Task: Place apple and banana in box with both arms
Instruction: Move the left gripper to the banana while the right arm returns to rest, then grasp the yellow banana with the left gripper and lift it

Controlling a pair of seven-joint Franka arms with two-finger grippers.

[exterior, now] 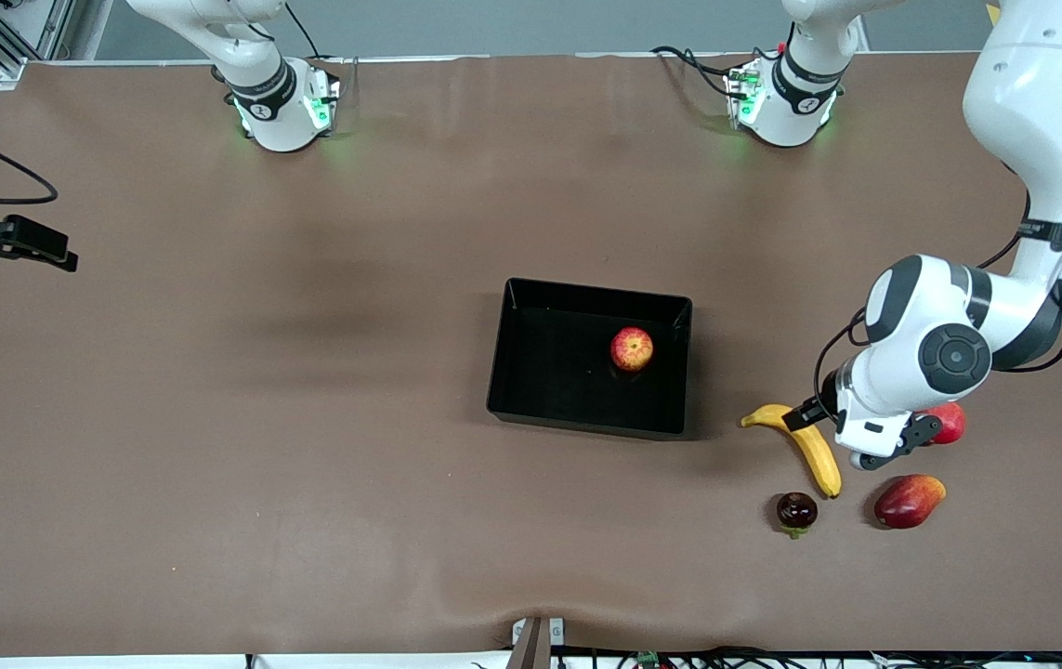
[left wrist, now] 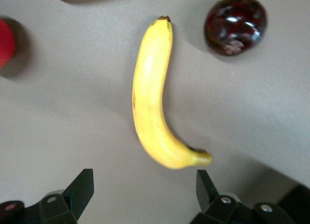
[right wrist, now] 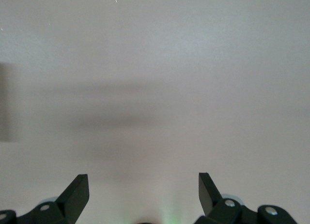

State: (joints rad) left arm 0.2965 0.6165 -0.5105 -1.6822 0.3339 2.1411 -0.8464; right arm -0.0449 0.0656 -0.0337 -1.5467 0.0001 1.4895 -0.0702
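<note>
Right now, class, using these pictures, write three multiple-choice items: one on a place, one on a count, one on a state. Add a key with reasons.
1. Where is the apple?
A. In the box
B. On the table beside the banana
C. In the left claw

2. How many fruits lie on the table outside the box?
A. Two
B. Four
C. Six

3. What is the state of the left claw?
A. Shut on the banana
B. Open over the banana, holding nothing
C. Shut on the apple

Key:
1 A, the apple sits inside the black walls.
2 B, the banana, dark round fruit, mango and red fruit lie toward the left arm's end.
3 B, the left wrist view shows both fingers apart with the banana lying free on the table.
</note>
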